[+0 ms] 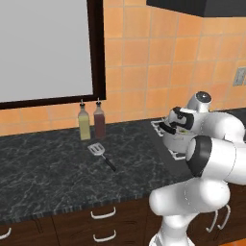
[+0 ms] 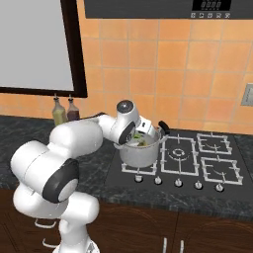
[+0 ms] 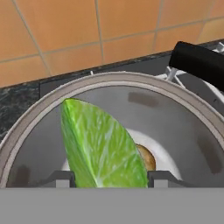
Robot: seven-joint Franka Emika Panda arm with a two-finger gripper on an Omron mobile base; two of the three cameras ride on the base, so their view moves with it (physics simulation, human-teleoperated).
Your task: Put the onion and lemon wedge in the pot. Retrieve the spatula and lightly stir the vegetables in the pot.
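Note:
My gripper (image 3: 110, 180) hangs just above the open steel pot (image 3: 109, 79), shut on the lemon wedge (image 3: 100, 144), a yellow-green slice that spans the gap between both fingertips. Under the wedge, the tan onion (image 3: 147, 158) lies on the pot's floor. From the right base view the hand (image 2: 141, 132) reaches over the pot (image 2: 141, 153) on the front left burner, with a bit of green (image 2: 137, 137) showing at the rim. The spatula (image 1: 102, 154) lies flat on the dark counter to the left of the stove, slotted head toward the wall.
Two bottles (image 1: 84, 123) (image 1: 99, 120) stand against the tiled wall behind the spatula. The pot's black handle (image 3: 199, 61) sticks out toward the other burners (image 2: 212, 158). A dark-framed window (image 1: 98, 48) sits above the counter.

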